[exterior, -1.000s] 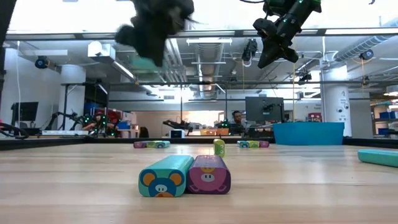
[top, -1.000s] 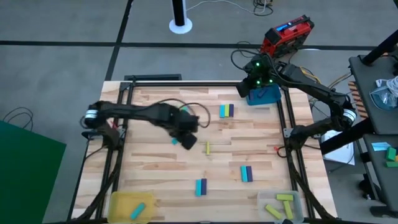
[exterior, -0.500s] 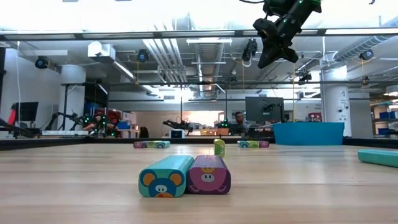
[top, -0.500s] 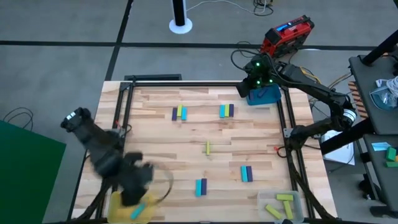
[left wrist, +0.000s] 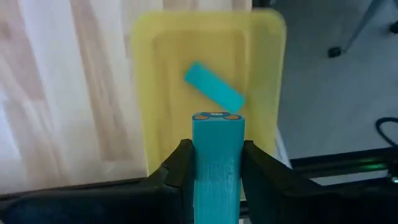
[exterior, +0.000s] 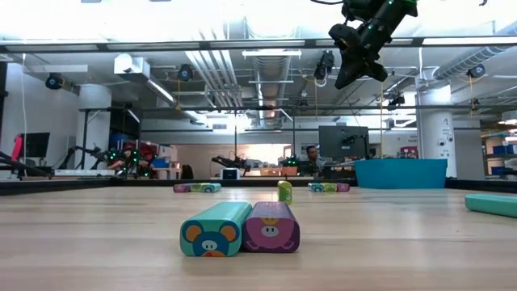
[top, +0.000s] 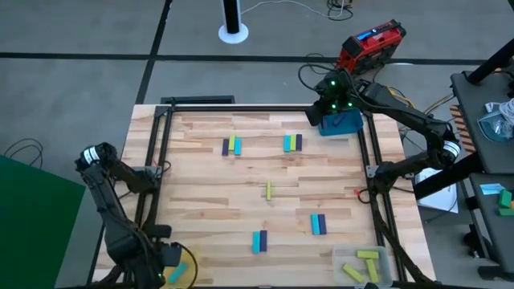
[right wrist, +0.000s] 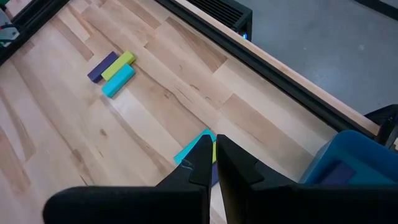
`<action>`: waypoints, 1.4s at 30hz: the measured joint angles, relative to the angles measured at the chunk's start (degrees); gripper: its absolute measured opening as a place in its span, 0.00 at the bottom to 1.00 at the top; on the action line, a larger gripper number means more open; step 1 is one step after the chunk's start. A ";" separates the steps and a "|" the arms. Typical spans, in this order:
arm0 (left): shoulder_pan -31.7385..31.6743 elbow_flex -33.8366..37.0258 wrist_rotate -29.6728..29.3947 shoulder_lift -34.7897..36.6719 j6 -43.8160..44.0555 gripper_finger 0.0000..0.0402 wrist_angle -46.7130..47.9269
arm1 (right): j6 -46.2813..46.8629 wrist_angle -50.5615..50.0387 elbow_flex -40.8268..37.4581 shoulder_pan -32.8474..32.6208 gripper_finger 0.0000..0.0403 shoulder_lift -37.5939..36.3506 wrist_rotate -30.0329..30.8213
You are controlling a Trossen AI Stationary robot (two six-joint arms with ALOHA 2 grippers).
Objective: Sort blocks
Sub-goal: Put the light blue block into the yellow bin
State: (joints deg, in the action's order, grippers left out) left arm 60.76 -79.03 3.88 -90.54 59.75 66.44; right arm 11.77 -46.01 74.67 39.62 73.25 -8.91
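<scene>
My left gripper [left wrist: 217, 149] hangs over the yellow tray [left wrist: 149, 74] at the table's near left corner, shut on a cyan block [left wrist: 216, 180]. One more cyan block [left wrist: 213, 85] lies flat in that tray. Other blocks lie flat on the table: a purple, yellow-green and cyan group, a cyan, yellow-green and purple group [top: 292, 142], a single yellow-green block [top: 268, 190], and two cyan and purple pairs [top: 319, 223] [top: 259, 241]. My right gripper [right wrist: 211, 158] is shut and holds nothing, raised beside the blue tray [top: 341, 122] at the far right. My left gripper pinches the cyan block by its two long sides [left wrist: 198, 163] between its two fingers [left wrist: 180, 158]. The fingers lie along the block, and its printed end face [left wrist: 217, 116] sticks out past the fingertips. The block is lifted clear above the yellow tray.
A clear tray [top: 361, 265] with yellow-green blocks sits at the near right corner. A black frame [top: 152, 160] runs along the table's edges. The middle of the table between the block groups is bare wood but for the single yellow-green block.
My left gripper has swung from the middle of the table toward the near left corner, carrying the cyan block, and now hangs over the yellow tray. The right arm has kept still.
</scene>
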 joint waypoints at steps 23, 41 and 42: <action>0.19 4.41 6.62 -0.20 5.41 0.32 -4.04 | 0.15 0.83 -0.02 0.00 0.03 0.02 0.00; -15.69 -3.27 -15.58 2.13 5.68 0.30 9.31 | 1.75 7.05 -0.02 -0.01 0.03 0.04 0.00; -17.28 -2.79 -17.37 2.59 5.52 0.30 9.21 | 1.75 7.90 -0.02 0.00 0.03 0.04 0.00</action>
State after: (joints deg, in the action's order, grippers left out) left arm 43.48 -81.81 -13.49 -87.95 65.28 75.65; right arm 13.52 -38.12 74.65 39.62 73.30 -8.91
